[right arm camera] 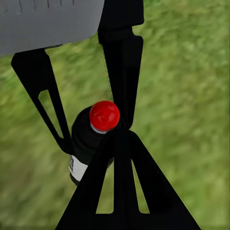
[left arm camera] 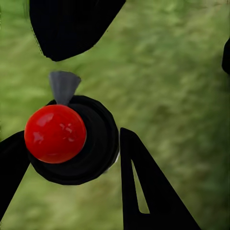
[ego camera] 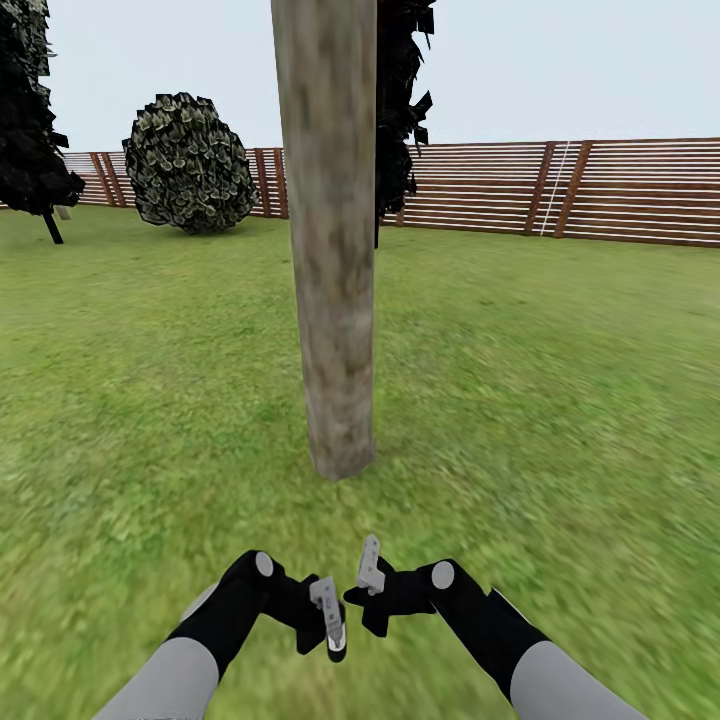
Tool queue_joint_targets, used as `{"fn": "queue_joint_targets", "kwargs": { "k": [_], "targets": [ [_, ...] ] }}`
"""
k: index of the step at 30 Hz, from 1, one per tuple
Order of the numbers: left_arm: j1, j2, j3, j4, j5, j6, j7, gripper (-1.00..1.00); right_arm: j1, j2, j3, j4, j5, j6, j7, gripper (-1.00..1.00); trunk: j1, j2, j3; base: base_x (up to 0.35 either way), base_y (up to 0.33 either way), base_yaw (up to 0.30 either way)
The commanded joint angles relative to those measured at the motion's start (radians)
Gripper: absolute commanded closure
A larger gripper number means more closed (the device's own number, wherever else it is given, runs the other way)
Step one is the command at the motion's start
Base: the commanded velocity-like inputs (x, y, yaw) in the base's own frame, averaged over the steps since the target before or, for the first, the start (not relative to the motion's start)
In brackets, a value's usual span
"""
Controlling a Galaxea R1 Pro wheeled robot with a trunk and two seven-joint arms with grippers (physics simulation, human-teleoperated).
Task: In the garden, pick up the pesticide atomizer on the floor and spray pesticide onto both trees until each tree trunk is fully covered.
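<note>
The left gripper [ego camera: 328,610] has its jaws closed around the spray bottle [left arm camera: 93,153]. One finger sits on each side of the dark body, so the bottle hangs above the grass [ego camera: 560,400] instead of lying on it. It is held low and near, just in front of the robot and close to the middle. The tree trunk [ego camera: 335,300] stands straight ahead, a little farther off, which looks like a deliberate line-up for spraying. The red round cap [left arm camera: 55,134] faces the left wrist camera. A small grey nozzle [left arm camera: 63,86] pokes out beside it, though I cannot tell whether it aims at the bark. The right gripper [ego camera: 369,570] sits just right of the left one. Its jaws are drawn together to a point and hold nothing. That tip is right beside the bottle's cap, probably to steady it or press it. The bottle is dark and opaque with a pale label [right arm camera: 76,167] low on its side, so how much liquid is inside cannot be judged. No white specks show on the trunk, so the covering seems not yet begun here. Far behind stand a round bush [ego camera: 190,165] to the left and a slatted wooden fence [ego camera: 640,190].
</note>
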Motion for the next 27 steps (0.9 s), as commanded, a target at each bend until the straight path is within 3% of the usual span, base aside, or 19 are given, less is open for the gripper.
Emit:
{"fn": "queue_joint_targets", "kwargs": {
  "k": [1, 16, 27],
  "targets": [
    [-0.001, 0.0, 0.0, 0.0, 0.001, -0.001, -0.001, 1.0, 0.0, 0.0, 0.0, 0.0, 0.0, 0.0, 0.0, 1.0, 0.0, 0.0, 0.0, 0.0, 0.0, 0.0],
    [-0.003, 0.0, 0.004, 0.0, 0.005, -0.009, -0.034, 1.0, 0.0, 0.0, 0.0, 0.001, 0.0, 0.0, 0.0, 1.0, 0.0, 0.0, 0.0, 0.0, 0.0, 0.0],
    [-0.004, -0.006, 0.001, 0.0, 0.048, -0.011, -0.035, 1.0, 0.0, 0.0, 0.0, 0.001, 0.0, -0.001, 0.0, 1.0, 0.0, 0.0, 0.0, 0.0, 0.0, 0.0]
  ]
}}
